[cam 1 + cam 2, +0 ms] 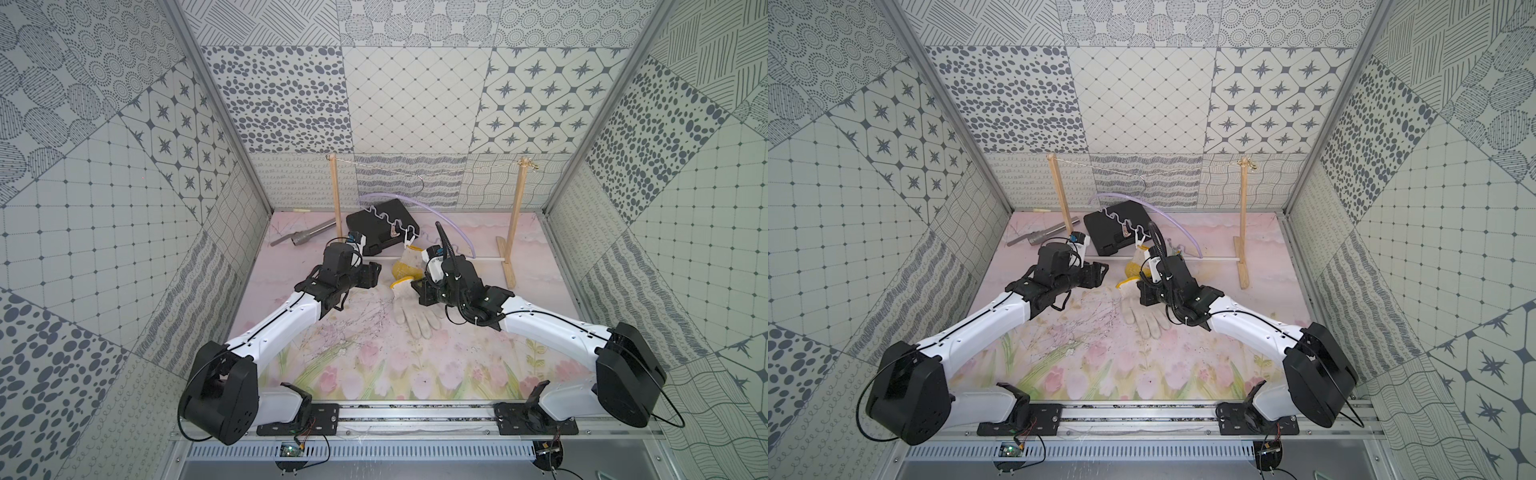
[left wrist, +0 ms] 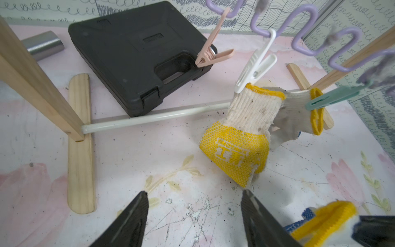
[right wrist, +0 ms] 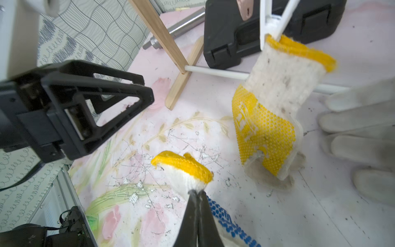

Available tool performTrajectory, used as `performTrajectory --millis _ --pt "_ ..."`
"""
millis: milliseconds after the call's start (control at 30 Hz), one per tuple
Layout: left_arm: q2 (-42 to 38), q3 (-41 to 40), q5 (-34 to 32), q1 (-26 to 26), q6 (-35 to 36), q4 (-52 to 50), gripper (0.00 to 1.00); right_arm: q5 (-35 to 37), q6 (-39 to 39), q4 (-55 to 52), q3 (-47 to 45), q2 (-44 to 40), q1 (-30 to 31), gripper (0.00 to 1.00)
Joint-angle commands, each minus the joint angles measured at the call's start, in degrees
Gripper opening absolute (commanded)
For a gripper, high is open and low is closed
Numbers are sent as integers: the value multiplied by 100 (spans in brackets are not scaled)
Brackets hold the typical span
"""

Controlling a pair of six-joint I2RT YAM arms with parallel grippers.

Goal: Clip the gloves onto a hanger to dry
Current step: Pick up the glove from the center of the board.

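Call the back wall twelve o'clock. Out at ten lie a metal tube (image 1: 301,235) and a black case (image 2: 128,53), clear of the work. The left gripper (image 2: 194,193) hangs over the table (image 2: 149,149) just left of centre. Its jaws are apart and empty and its nose is turned towards three; I'd say it is poised there to squeeze a clip open.

The hanger (image 2: 306,8) looks hooked on the string of the frame (image 2: 32,85) at twelve. It sits askew and low enough that whatever is clipped slumps onto the table. Along its wavy bar, the pink clip (image 2: 210,55) dangles bare in front of the case. That is likely the spot for the last glove, since the other two are already hung.

Next along, the white clip (image 2: 254,68) bites the cuff of the yellow-palm glove (image 2: 241,132), which sags at centre with its palm folded on the table. At five o'clock from it, the right gripper (image 3: 197,192) is pinched tight on the blue-dot glove (image 3: 183,164). It grips just under the yellow hem, so the edge sticks up free for a clip to catch. The rest of that glove lies flat, fingers towards six.

Right again, the teal clip (image 2: 333,97) holds the third glove (image 2: 292,115) by its cuff. That glove is mostly hidden behind the right arm in both top views.
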Motion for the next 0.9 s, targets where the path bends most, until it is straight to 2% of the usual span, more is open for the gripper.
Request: performTrajectory --millis 0,200,400,500,567,667,867 --pt "-217 20 786 136 443 598 78 65 -164 406 303 61 42 0" --pt "-871 -541 1542 152 732 826 79 206 -373 237 548 54 30 0" --pt "-1387 -806 2527 219 591 1074 83 184 -520 155 702 56 19 0" --pt "-1657 -1090 2614 215 424 1579 83 180 -461 125 716 73 -30 0" --pt "-1817 -1315 2708 215 319 2017 86 106 -417 135 693 80 -65 0" --pt "-1772 -1339 3006 214 368 2068 86 19 -389 224 636 22 -75 0" --pt "-1474 -1404 3157 215 481 2241 82 -47 -389 252 627 -138 -80 0"
